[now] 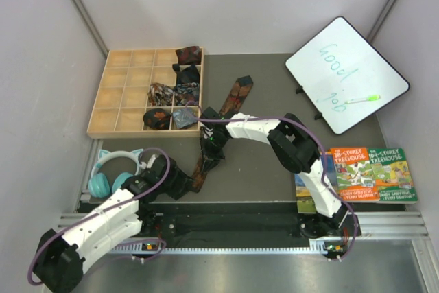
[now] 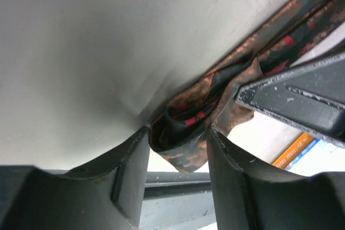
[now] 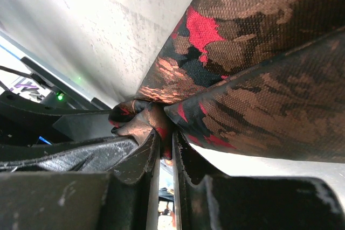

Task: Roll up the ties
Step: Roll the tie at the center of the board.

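Note:
A long dark tie (image 1: 239, 90) with rust-orange print lies slantwise on the grey mat, its pointed end far from me. My right gripper (image 1: 211, 143) is shut on the strip close beside my left gripper; in the right wrist view the fabric (image 3: 259, 106) is pinched in the narrow slit of the right gripper (image 3: 166, 136). My left gripper (image 1: 191, 182) is at the tie's near end. In the left wrist view a small curled roll of the tie (image 2: 186, 118) fills the gap of the left gripper (image 2: 178, 133), touching both fingers. Several rolled ties (image 1: 186, 73) sit in the tray's right-hand cells.
The wooden compartment tray (image 1: 98, 118) stands at the back left. Teal headphones (image 1: 113, 173) lie beside my left arm. A whiteboard (image 1: 346, 73) with a green marker leans at the back right. Colourful books (image 1: 367, 169) lie at the right near edge.

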Controlling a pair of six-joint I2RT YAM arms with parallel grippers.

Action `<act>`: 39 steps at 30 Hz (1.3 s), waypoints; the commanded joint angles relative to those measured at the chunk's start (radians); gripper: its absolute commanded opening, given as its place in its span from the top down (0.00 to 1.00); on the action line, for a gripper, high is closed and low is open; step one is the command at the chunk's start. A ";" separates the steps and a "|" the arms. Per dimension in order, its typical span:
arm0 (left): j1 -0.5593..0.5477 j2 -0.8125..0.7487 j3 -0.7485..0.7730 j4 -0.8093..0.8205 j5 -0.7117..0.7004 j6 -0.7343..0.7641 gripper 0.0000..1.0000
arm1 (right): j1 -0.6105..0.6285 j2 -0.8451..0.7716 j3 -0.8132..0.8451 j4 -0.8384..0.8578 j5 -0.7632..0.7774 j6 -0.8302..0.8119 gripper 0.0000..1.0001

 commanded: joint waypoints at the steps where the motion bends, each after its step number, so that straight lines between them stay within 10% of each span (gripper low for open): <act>1: -0.005 0.024 -0.018 -0.018 -0.092 -0.017 0.51 | -0.002 0.047 0.001 0.008 0.063 -0.030 1.00; 17: -0.008 0.096 -0.005 0.047 -0.141 0.064 0.91 | -0.005 0.051 -0.006 0.005 0.049 -0.042 1.00; 21: -0.008 0.110 0.025 0.021 -0.121 0.104 0.97 | -0.012 0.027 0.020 -0.020 0.043 -0.052 0.72; 27: -0.008 0.038 0.087 -0.093 -0.094 0.137 1.00 | -0.048 -0.042 0.070 -0.095 0.070 -0.090 0.57; 39: -0.008 -0.029 0.171 -0.299 0.001 0.184 1.00 | -0.015 -0.252 -0.039 0.014 0.061 -0.033 0.70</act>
